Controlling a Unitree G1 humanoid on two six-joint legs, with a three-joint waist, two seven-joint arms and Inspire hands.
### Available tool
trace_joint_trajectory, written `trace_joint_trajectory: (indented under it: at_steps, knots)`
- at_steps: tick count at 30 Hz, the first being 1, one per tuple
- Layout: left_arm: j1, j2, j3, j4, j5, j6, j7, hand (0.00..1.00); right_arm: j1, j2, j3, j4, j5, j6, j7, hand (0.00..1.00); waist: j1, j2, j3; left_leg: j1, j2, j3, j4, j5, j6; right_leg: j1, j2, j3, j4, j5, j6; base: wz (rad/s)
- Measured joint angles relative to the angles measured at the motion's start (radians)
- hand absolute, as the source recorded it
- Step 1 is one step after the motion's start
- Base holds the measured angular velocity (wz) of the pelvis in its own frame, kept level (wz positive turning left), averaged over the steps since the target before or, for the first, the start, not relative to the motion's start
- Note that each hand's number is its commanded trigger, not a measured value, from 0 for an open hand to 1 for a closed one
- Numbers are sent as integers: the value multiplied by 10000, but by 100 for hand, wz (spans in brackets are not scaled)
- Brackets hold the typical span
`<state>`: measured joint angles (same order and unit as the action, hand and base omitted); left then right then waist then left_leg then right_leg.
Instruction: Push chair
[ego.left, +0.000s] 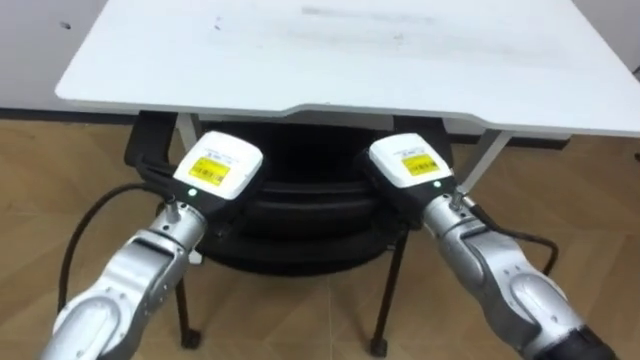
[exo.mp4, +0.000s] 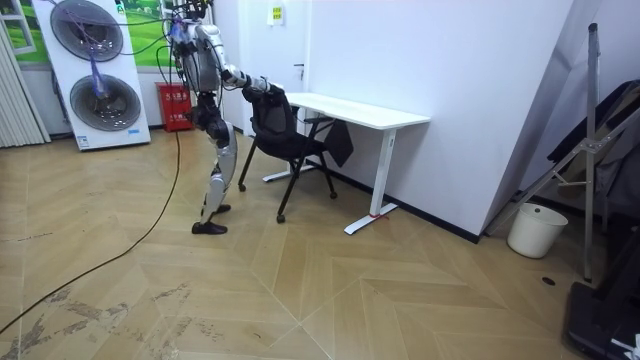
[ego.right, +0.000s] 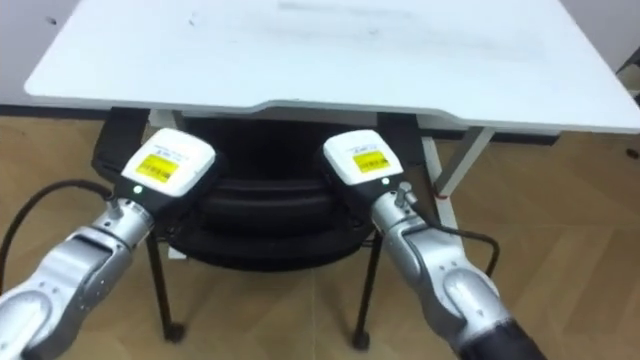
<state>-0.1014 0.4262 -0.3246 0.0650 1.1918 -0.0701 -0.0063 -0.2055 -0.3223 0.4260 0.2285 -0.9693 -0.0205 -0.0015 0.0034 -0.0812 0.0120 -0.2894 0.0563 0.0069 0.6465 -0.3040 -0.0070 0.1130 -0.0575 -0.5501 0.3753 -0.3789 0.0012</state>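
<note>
A black chair (ego.left: 300, 215) stands partly under the white desk (ego.left: 350, 60), its seat tucked beneath the front edge. My left hand (ego.left: 218, 168) and right hand (ego.left: 408, 165) rest against the top of the chair's backrest, one at each end, with their backs turned to me. In the room view I stand upright behind the chair (exo.mp4: 285, 135) with both arms stretched forward to it, facing the desk (exo.mp4: 370, 112) by the white wall.
A tall white unit with two round fans (exo.mp4: 100, 70) and a red object (exo.mp4: 172, 105) stand behind me. A white bin (exo.mp4: 527, 230) and a folded metal stand (exo.mp4: 590, 130) are at the room view's right. Wooden floor lies open around the chair.
</note>
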Motion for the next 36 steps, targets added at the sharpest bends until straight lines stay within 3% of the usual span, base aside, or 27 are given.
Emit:
trace_joint_trajectory:
  at_steps: [1,2,3,5,7,10,15,19,25,36]
  knots:
    - [-163,-190,-71,224,-12,131,97,0,6,-35,-71,7,-16,14,-81,0,44,103,28,41,-49,-19,-189,69,93,-86,-13,98,22,10,-19,13]
    - [-181,-436,-47,356,-24,334,173,0,6,-18,-114,1,-42,80,-98,0,116,216,3,36,-155,-24,-319,160,80,-174,-3,153,33,41,-55,0]
    - [-181,-538,-17,394,-32,440,183,0,6,-9,-116,-8,-51,119,-94,0,171,241,-12,50,-173,-1,-408,220,78,-234,-16,203,57,47,-66,-19]
    - [-81,-1033,235,466,-494,866,184,0,2,68,-174,-80,-30,240,-17,0,501,197,-45,244,-163,258,-812,424,23,-468,-143,564,65,78,-124,-32]
    - [-13,-1202,412,458,-897,953,162,0,4,71,-187,-88,81,305,74,0,760,181,-56,397,-157,285,-978,483,-45,-548,-131,867,18,117,-195,-40]
    - [153,-1255,528,392,-1418,953,100,0,6,83,-200,-153,278,339,148,0,940,176,-56,581,-177,356,-1187,516,-76,-596,-153,1180,14,141,-229,-29]
    - [173,-1258,534,224,-1424,1053,-279,0,5,65,-268,-263,249,342,377,0,920,178,-56,794,-258,439,-1476,574,-73,-555,-182,1497,-132,189,-204,-11]
    - [174,-1265,627,212,-1631,1112,-655,0,39,50,-278,-411,233,348,689,0,1158,204,-37,1161,-264,525,-1746,574,-74,-568,-132,2422,-213,308,-214,-36]
    - [342,-1356,1014,124,-1801,1141,-918,0,125,155,-277,-640,353,405,854,0,1670,312,10,1643,-64,1322,-2176,572,-71,-809,-121,3366,-294,603,-177,-56]
    - [372,-1721,1261,-172,-1754,1160,-1268,0,312,240,-397,-1018,478,437,1017,0,1615,336,1,1753,0,1371,-2344,580,3,-928,-105,3586,-321,775,-131,-11]
